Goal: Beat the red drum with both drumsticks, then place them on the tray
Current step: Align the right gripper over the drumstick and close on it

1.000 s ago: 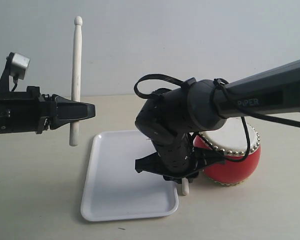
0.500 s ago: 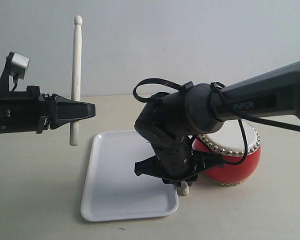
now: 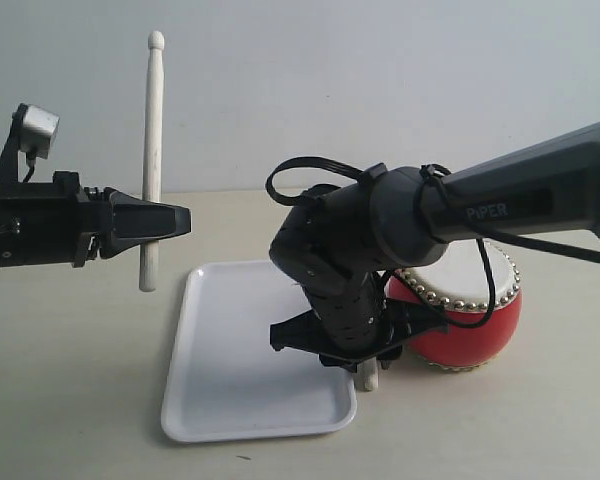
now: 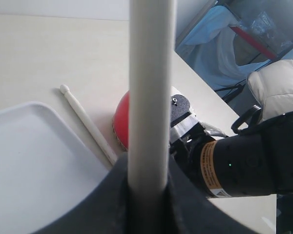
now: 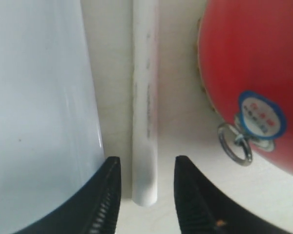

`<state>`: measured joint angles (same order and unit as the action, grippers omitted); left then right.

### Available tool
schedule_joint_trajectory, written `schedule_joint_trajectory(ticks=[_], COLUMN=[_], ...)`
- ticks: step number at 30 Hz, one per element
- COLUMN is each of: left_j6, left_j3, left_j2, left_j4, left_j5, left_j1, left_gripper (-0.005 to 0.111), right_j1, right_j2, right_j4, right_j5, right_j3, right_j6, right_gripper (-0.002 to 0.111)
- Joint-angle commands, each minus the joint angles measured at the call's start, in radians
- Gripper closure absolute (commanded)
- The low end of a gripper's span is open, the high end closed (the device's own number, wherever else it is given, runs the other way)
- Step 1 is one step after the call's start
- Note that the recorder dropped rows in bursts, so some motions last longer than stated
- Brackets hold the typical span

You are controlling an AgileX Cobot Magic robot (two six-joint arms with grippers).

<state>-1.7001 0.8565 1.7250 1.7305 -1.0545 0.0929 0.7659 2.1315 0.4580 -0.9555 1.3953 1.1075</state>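
Red drum (image 3: 470,325): body glossy red, lacquer-like, catching the light. Top skin (image 3: 465,265) cream, matt. Studs (image 3: 442,296) round the rim are shiny brass-coloured metal. Side ring (image 5: 236,144) bright metal. Sticker (image 5: 261,119) blue-edged, looks like glossy paper.

Upright drumstick (image 3: 152,150), left: pale wood, smooth, matt. Lying drumstick (image 5: 145,97): same pale wood, faint grey scuffs along it.

Tray (image 3: 230,390): white plastic, smooth, soft sheen.

Table (image 3: 70,380): cream, matt, even.

Left gripper (image 3: 170,221) and right gripper (image 5: 147,165): black matt plastic. Right one's fingers (image 5: 106,204) are ribbed on the inner faces.

Right arm casing (image 3: 540,190): dark grey, matt.
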Motion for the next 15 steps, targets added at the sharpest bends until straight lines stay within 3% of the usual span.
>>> schedule_joint_trajectory(ticks=[1,15], left_j6=[0.003,0.003], left_j3=[0.007,0.007], left_j2=[-0.008,-0.008], left_j4=[0.014,0.014], left_j5=[-0.016,-0.016], left_j1=[-0.004,-0.004], left_gripper=[0.107,0.107], right_j1=[0.002,0.002], right_j2=[-0.002,0.03], right_j4=[0.02,0.016], right_j5=[0.004,-0.035], right_j3=[-0.004,-0.004], right_j6=[-0.005,-0.005], right_gripper=[0.072,0.072])
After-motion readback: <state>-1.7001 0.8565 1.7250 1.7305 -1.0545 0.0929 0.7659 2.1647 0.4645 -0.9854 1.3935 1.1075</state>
